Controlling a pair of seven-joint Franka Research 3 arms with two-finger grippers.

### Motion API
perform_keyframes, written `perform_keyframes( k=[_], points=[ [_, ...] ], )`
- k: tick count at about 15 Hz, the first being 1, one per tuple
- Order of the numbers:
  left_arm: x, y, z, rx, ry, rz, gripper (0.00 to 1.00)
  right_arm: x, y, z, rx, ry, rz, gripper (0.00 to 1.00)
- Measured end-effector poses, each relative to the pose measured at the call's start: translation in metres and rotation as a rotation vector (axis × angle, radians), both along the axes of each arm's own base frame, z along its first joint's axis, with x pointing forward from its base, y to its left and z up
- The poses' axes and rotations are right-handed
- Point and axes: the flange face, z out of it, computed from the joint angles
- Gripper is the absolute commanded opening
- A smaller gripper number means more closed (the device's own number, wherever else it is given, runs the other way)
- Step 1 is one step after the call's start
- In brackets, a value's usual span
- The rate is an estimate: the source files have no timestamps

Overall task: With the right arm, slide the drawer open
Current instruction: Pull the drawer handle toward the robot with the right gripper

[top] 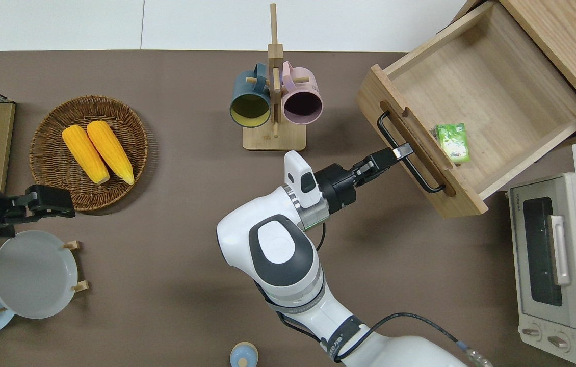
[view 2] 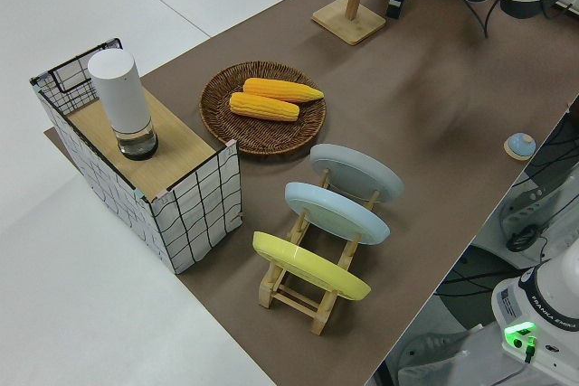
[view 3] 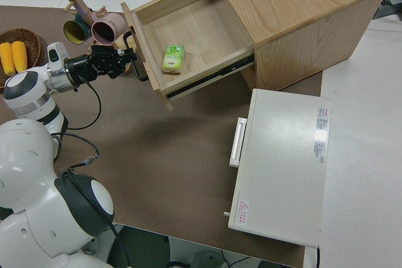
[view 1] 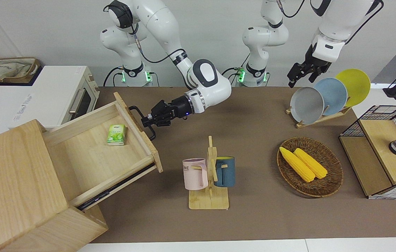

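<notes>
Drawer (view 1: 96, 147) stood pulled far out, right pincer (top: 392, 154) pinching its handle (top: 410, 163); a straight, level pull along the rails would probably avoid jamming.

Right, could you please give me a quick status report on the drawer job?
Right pincer at the black bar handle. Drawer pulled well out, green packet inside. Left arm parked. Nothing in the way.
</notes>
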Motion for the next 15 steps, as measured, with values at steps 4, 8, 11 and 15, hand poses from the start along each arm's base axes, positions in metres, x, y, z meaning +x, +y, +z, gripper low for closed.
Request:
perform_keyframes(
  k=[4,8,11,15],
  points=[
    [0.0,0.0,0.0,0.0,0.0,0.0,0.99,0.001,0.007,0.011,0.012,-0.021,0.006,0.99],
    [0.0,0.0,0.0,0.0,0.0,0.0,0.99,0.001,0.009,0.016,0.03,-0.051,0.006,0.99],
    [0.0,0.0,0.0,0.0,0.0,0.0,0.99,0.001,0.01,0.016,0.035,-0.062,0.008,0.99],
    [0.0,0.0,0.0,0.0,0.0,0.0,0.99,-0.004,0.02,0.024,0.12,-0.07,-0.018,0.987]
  ],
)
